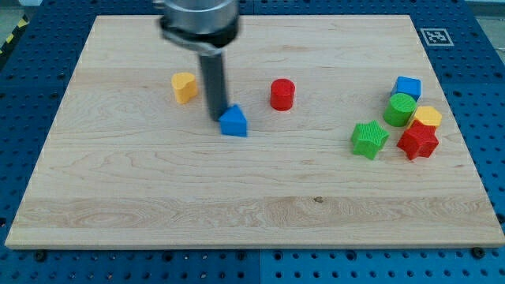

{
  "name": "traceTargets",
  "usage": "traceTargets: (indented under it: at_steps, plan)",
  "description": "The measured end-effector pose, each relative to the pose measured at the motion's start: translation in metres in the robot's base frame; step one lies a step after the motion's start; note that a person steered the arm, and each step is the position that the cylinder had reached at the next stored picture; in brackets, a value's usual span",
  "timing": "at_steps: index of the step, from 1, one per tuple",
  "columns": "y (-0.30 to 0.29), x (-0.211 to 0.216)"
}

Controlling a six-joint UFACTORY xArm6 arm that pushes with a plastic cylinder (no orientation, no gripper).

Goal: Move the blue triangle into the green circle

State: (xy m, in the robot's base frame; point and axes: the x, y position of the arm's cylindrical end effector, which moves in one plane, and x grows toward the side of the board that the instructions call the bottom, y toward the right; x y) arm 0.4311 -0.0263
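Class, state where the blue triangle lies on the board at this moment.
The blue triangle lies left of the board's centre in the camera view, between the yellow block and the red cylinder but lower, with my tip against its left edge.

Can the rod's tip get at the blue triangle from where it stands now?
Probably yes. My tip sits right at the blue triangle, on its left side in the view, with no block between them. The green circle lies far to the view's right.
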Motion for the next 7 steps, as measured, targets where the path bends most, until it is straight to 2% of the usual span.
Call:
traceTargets:
  at_steps: [1,2,3,4,5,7]
  plan:
    - [0.041,-0.001]
    - [0.044,-0.001]
    - [0.037,-0.001]
    - [-0.002,-0.001]
    - [-0.014,-0.001]
    - [-0.03,0.023]
